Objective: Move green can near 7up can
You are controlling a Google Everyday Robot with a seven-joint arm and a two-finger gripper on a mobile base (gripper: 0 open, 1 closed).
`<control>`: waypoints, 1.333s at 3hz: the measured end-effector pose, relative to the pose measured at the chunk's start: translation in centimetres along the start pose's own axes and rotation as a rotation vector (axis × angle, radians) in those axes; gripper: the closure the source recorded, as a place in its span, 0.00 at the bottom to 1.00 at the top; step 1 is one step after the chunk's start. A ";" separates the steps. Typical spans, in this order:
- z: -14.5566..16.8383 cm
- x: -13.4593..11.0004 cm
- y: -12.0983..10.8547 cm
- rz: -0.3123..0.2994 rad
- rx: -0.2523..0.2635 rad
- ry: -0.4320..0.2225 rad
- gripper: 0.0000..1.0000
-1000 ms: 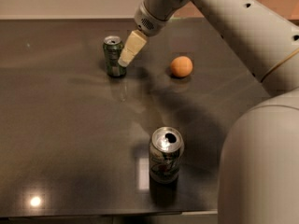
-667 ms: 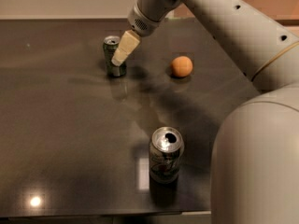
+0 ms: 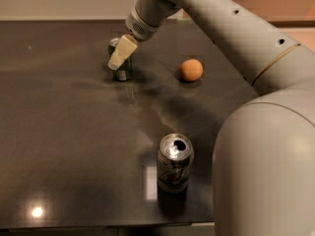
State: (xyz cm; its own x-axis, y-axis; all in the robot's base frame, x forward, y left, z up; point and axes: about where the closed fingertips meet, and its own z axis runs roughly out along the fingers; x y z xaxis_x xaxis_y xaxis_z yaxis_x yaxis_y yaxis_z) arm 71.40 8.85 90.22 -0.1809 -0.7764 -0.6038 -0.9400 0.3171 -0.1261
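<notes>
green can (image 3: 126,73): upright at the far side of the worktop (image 3: 59,132), left of centre; dark green sides, partly covered by the hand.
hand (image 3: 120,55): at the green can, over its upper front-left side, reaching in from the upper right. Grip state: cannot tell; clenched or released is not shown.
arm (image 3: 221,28): comes from the right foreground and runs across above the orange.
orange (image 3: 191,70): on the worktop right of the green can, apart from it, touching nothing.
7up can (image 3: 174,163): upright near the front edge, right of centre; silver top with an open tab hole, well apart from the green can.
step in hand: probably the grasp of the green can. Transport not yet done, as the can stands far from the 7up can.
how to do it well: centre the hand on the can body below the rim so it doesn't tip. Squeeze only enough, since the thin wall may dent. Lift clear of the worktop rather than drag. Carry it toward the near edge on a path left of the orange, then set it down upright just beside the 7up can without bumping it. Let go only once the base sits flat.
risk: an off-centre nudge could topple the can — an arm sweep could roll the orange.
</notes>
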 end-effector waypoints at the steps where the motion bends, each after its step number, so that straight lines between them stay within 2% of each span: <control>1: 0.6 -0.4 0.3 0.000 -0.013 -0.007 0.25; 3: 0.0 -0.4 1.5 -0.028 -0.052 -0.024 0.71; 4: -2.6 0.3 3.3 -0.060 -0.092 -0.044 0.94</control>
State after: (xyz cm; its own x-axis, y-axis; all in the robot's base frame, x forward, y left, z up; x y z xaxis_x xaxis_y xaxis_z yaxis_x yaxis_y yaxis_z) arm 67.52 8.23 91.63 -0.1124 -0.7669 -0.6319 -0.9717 0.2179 -0.0916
